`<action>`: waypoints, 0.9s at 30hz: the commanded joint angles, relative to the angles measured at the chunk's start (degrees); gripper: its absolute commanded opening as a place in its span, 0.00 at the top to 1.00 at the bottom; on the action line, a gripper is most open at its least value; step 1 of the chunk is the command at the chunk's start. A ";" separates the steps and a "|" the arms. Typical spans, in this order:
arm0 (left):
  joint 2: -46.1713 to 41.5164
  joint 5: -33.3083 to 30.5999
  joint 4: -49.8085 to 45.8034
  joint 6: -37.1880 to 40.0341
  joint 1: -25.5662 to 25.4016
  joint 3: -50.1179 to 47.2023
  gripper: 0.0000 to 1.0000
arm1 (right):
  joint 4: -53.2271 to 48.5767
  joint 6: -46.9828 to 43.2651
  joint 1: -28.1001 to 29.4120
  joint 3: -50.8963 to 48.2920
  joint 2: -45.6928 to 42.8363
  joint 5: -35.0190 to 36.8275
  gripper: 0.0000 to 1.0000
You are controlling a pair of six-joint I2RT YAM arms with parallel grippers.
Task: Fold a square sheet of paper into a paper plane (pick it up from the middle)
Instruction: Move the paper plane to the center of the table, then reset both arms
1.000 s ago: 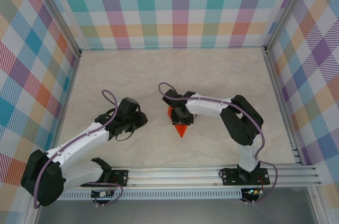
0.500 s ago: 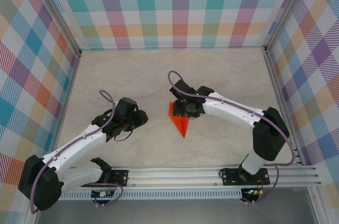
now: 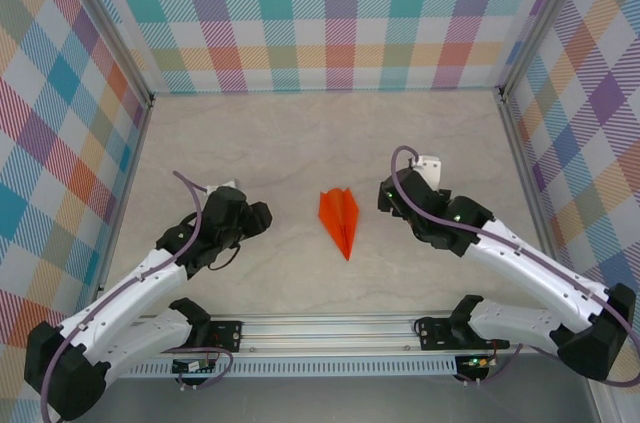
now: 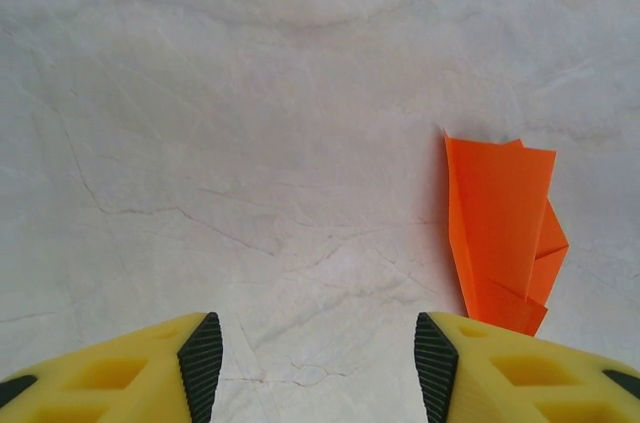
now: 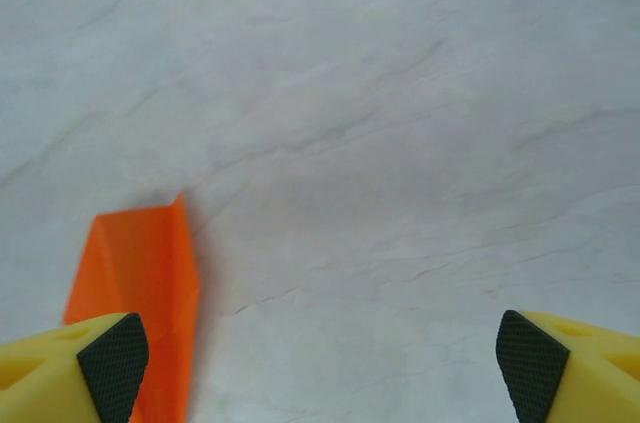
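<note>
Near edge of the worktop (image 3: 300, 133): both arm bases are bolted here, and each arm is drawn back to its own side. Left hand (image 4: 318, 348): fingers stand apart with nothing between them, held high above bare worktop, well to the left of the folded paper. Right hand (image 5: 320, 353): fingers are spread wide and empty, held off to the right. Both are judged to be parked clear so that the finished fold is left undisturbed. Paper plane (image 3: 340, 218): laid flat near the middle of the worktop between the two hands, touched by neither, nose turned toward the near edge. Change noted: a second earlier the right hand was set over the plane's far end; it has since been withdrawn rightward and opened, and the left hand has been drawn slightly back. The far half of the worktop is unchanged.
</note>
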 commanded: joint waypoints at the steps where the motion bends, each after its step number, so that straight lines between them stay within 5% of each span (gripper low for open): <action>1: -3.11 -5.33 -1.27 4.41 0.82 -1.31 0.40 | -1.39 -2.23 -3.59 -4.23 -2.94 10.83 0.03; 11: -6.84 -13.24 -3.09 9.19 0.80 -2.21 0.04 | 12.91 -12.37 -19.58 -18.06 -3.95 9.39 0.00; 19: -7.76 -19.74 -2.43 10.99 0.81 -2.88 0.00 | 32.29 -21.35 -30.47 -25.27 5.77 1.20 0.00; 27: -9.11 -25.93 -1.75 11.46 0.80 -4.05 0.00 | 55.00 -31.18 -34.36 -29.12 12.59 -4.91 0.00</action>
